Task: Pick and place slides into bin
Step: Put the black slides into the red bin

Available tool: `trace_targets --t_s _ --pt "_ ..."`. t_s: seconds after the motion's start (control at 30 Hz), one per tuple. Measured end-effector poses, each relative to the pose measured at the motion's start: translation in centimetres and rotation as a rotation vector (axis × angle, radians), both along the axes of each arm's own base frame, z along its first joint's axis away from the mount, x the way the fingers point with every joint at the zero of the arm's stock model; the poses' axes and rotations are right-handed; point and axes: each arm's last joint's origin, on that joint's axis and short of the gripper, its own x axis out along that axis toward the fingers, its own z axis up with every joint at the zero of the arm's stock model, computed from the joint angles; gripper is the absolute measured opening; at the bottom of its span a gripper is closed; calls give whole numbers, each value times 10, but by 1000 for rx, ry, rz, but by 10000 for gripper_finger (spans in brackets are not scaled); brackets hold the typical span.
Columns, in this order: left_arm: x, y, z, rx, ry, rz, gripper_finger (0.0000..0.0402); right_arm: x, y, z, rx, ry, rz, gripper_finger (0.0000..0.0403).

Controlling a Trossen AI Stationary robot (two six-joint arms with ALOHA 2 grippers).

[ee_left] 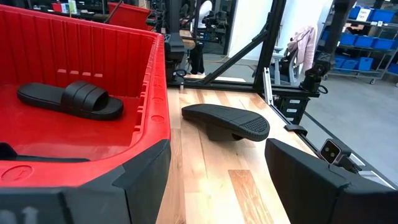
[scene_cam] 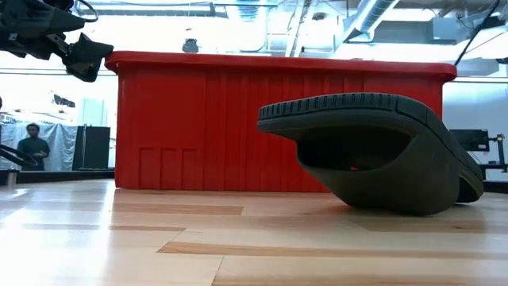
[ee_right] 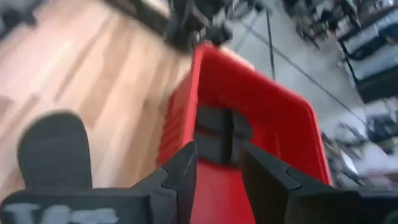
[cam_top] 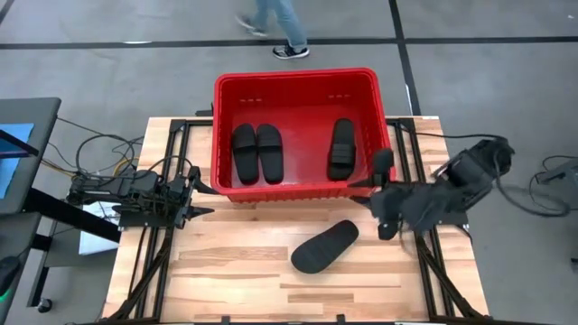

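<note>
The red bin (cam_top: 293, 81) stands at the table's far middle. Three black slides lie flat in it: two side by side at its left (cam_top: 256, 152), one at its right (cam_top: 341, 149). Another slide (cam_top: 325, 246) lies upside down on the table in front of the bin, tread up, resting on its strap and one end (scene_cam: 373, 151). My left gripper (cam_top: 194, 194) is open and empty beside the bin's near left corner. My right gripper (cam_top: 377, 190) is open and empty at the bin's near right corner, above table height.
Black frame rails run along the table's left side (cam_top: 163, 262) and right side (cam_top: 424, 271). Bare wood (cam_top: 235, 280) lies between the bin and the near edge. A person (cam_top: 275, 27) walks on the floor beyond the far edge.
</note>
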Motion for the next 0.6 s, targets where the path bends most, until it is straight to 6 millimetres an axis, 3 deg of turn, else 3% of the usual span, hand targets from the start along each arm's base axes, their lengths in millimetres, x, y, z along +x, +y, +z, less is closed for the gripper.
trace_targets --t_s 0.4,0.6 --pt "0 0 0 0 0 0 258 14 37 -48 37 207 -191 222" --pt "0 0 0 0 0 0 258 35 64 -73 105 205 -279 239"
